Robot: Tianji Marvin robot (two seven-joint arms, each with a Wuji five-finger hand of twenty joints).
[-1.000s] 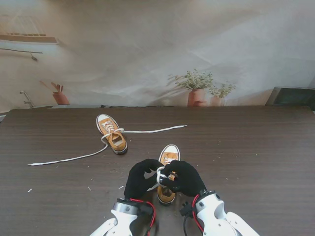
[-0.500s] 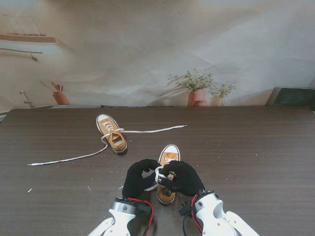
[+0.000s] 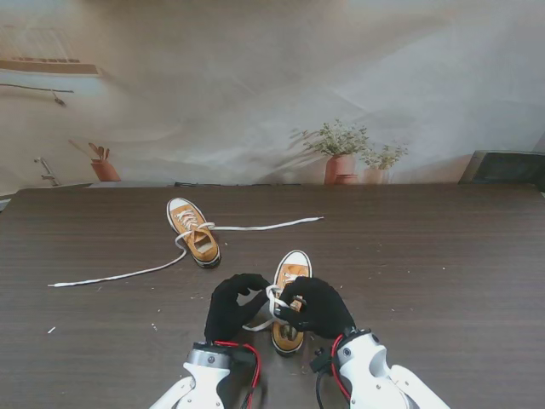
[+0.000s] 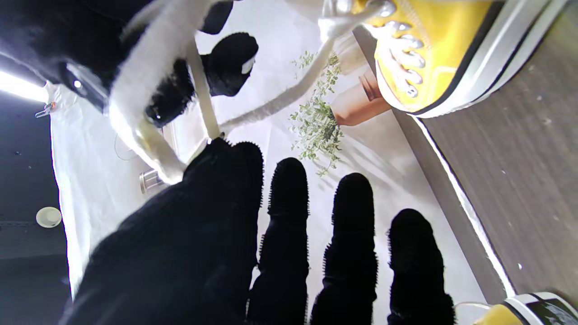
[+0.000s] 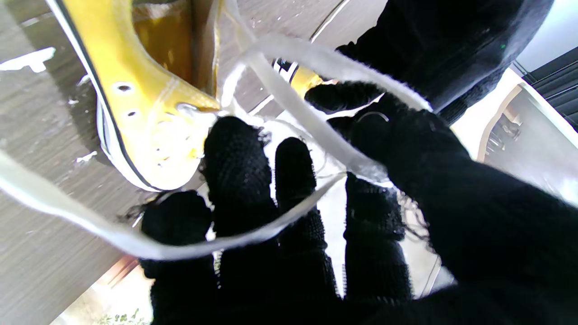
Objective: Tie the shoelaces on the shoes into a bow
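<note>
Hands — left hand (image 3: 232, 308), right hand (image 3: 317, 307) — pinch shoelace (image 3: 274, 300) over near shoe (image 3: 289, 274).

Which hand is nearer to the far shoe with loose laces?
Left. The left hand is nearer to me than the far shoe, slightly right; the right hand is farther right.

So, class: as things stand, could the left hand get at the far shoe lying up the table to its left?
Probably yes, but not freely. The tabletop between the left hand and the far shoe looks bare, but that hand appears to be holding the near shoe's lace, so it must let go first.
</note>
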